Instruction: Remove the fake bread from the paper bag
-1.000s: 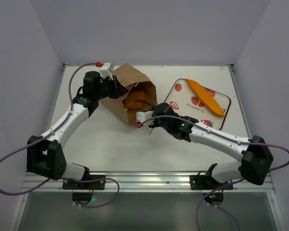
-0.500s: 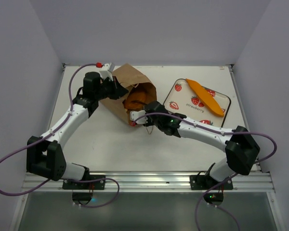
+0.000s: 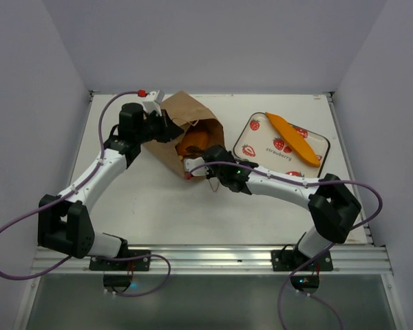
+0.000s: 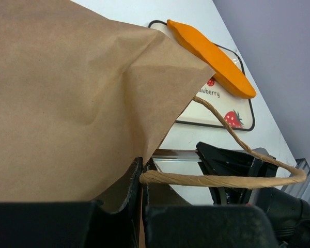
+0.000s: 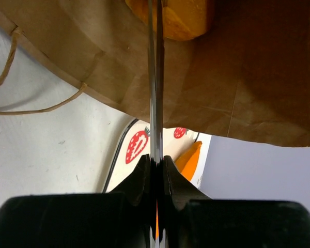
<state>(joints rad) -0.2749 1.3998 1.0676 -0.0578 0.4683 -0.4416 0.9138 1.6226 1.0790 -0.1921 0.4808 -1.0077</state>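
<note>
The paper bag (image 3: 179, 113) lies on its side at the back of the table, mouth toward the right arm. Orange fake bread (image 3: 195, 141) shows inside the mouth and at the top of the right wrist view (image 5: 178, 20). My left gripper (image 3: 166, 128) is shut on the bag's upper wall (image 4: 67, 93), a twisted handle (image 4: 222, 181) looping out from its tips (image 4: 139, 168). My right gripper (image 3: 193, 166) sits at the mouth's lower lip. Its jaws (image 5: 155, 159) are pressed together on a thin grey strip seen edge-on; I cannot tell what that strip is.
A strawberry-print tray (image 3: 261, 148) lies right of the bag with a long orange loaf (image 3: 292, 137) across it. The tray (image 5: 137, 147) and loaf (image 4: 212, 57) also show in the wrist views. Pale walls close in the table on three sides.
My right gripper has moved slightly down and left at the bag's mouth and closed its jaws. The left gripper and the bag have stayed put.
</note>
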